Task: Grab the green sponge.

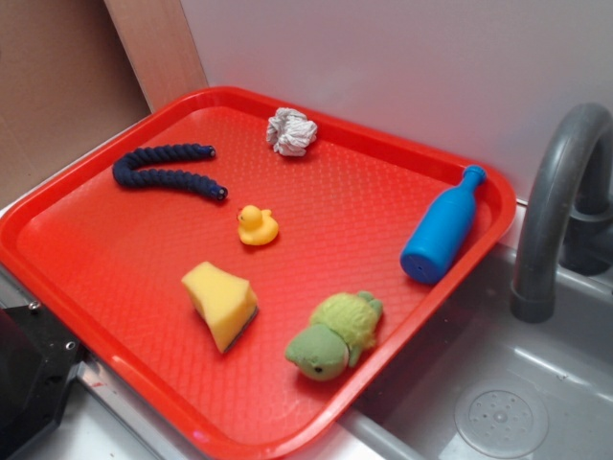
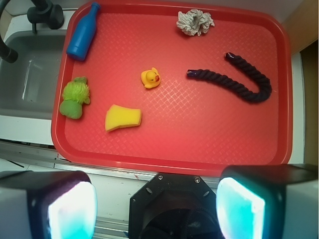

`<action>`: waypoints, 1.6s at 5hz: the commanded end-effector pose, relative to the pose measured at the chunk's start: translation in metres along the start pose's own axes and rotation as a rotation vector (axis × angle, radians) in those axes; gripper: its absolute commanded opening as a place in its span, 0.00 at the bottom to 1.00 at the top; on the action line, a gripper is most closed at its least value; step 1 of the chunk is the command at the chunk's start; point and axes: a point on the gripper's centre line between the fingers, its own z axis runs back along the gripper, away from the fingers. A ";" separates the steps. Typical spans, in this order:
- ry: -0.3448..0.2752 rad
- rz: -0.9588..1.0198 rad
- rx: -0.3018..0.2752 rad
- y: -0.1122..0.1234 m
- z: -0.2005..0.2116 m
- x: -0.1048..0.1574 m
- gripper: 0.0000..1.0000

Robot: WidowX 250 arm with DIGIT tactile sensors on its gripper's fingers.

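Wide-spread black gripper (image 2: 157,206) fingers with glowing pads fill the wrist view's near edge, holding nothing. Beyond, the yellow wedge-shaped foam sponge (image 2: 123,117) lies on the red plastic tray (image 2: 199,149); its dark scouring face (image 1: 247,317) shows only in the exterior view, between yellow rubber duck (image 1: 257,226) and green plush turtle (image 1: 333,336).

End effector (image 2: 156,206) high, pointing down, fingers (image 2: 67,209) wide apart, empty.

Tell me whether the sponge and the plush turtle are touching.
Apart. The wrist view shows bare red tray between the green sponge and the plush turtle; the exterior view shows the same gap.
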 end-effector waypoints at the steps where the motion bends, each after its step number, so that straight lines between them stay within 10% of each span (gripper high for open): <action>1: 0.000 0.000 0.000 0.000 0.000 0.000 1.00; 3: 0.043 -0.511 0.045 -0.024 -0.014 0.042 1.00; 6: 0.137 -1.283 0.220 -0.054 -0.098 0.032 1.00; 8: 0.197 -1.336 0.222 -0.068 -0.169 0.052 1.00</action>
